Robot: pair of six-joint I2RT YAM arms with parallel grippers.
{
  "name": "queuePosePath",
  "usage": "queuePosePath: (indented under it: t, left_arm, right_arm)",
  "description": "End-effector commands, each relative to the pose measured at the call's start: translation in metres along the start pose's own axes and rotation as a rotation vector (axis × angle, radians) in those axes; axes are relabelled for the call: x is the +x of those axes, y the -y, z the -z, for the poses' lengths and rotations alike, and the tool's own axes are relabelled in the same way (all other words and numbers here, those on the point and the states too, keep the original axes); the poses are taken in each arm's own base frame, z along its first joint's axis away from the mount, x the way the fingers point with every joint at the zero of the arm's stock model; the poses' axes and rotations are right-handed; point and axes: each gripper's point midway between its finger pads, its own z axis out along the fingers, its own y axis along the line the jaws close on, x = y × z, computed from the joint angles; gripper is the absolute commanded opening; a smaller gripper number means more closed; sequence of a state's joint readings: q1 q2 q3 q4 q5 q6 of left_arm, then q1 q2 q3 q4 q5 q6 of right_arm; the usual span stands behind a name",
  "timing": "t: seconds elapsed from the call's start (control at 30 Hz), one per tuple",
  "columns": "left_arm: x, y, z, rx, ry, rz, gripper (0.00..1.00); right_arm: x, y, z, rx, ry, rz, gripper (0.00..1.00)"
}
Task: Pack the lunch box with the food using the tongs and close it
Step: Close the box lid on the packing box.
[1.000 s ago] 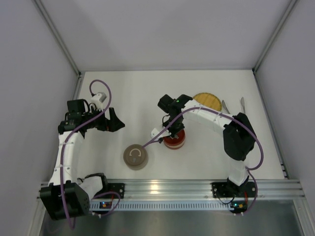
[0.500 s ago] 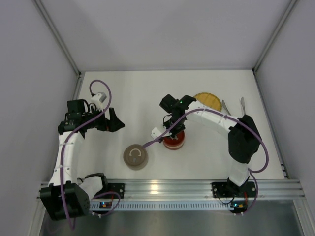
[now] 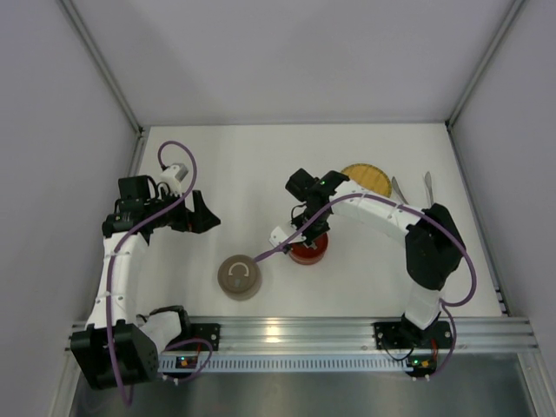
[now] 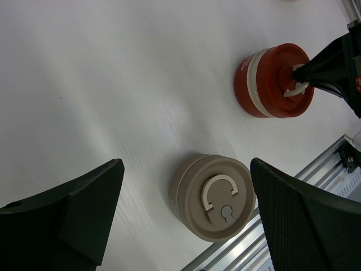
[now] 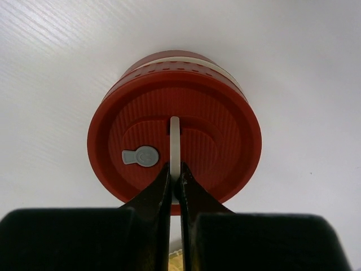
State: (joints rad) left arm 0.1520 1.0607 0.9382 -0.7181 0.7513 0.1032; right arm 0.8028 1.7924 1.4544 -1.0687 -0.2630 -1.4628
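The red lunch box stands mid-table with its lid on. In the right wrist view my right gripper is shut on the white handle standing up from the red lid. The left wrist view shows that same box with the right fingers on its handle. My left gripper hangs open over the left of the table, holding nothing. The silver tongs lie at the back right, partly behind the right arm. No food can be made out.
A tan round container with its lid on sits near the front, left of the red box, and shows between the left fingers. A yellow plate lies at the back right beside the tongs. The metal rail runs along the front edge.
The right arm's wrist and elbow have shifted slightly to the right while the gripper stays on the red lid's handle. The left arm has not moved.
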Motion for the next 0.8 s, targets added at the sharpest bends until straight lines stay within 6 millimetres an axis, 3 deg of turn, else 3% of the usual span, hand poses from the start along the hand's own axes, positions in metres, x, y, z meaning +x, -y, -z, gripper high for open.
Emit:
queuePosePath:
  t: [0.0,0.27,0.77]
  left_arm:
    - [-0.007,0.004,0.002,0.019,0.038,-0.041,0.98]
    - [-0.007,0.002,0.002,0.014,0.037,-0.042,0.98]
    - [-0.006,0.002,0.002,0.011,0.036,-0.041,0.98]
  right_arm:
    - [-0.006,0.012,0.006,0.052,0.032,0.026,0.0]
    - [-0.005,0.017,0.003,0.064,0.032,0.019,0.0]
    - [0.003,0.006,-0.016,0.025,0.018,-0.032,0.0]
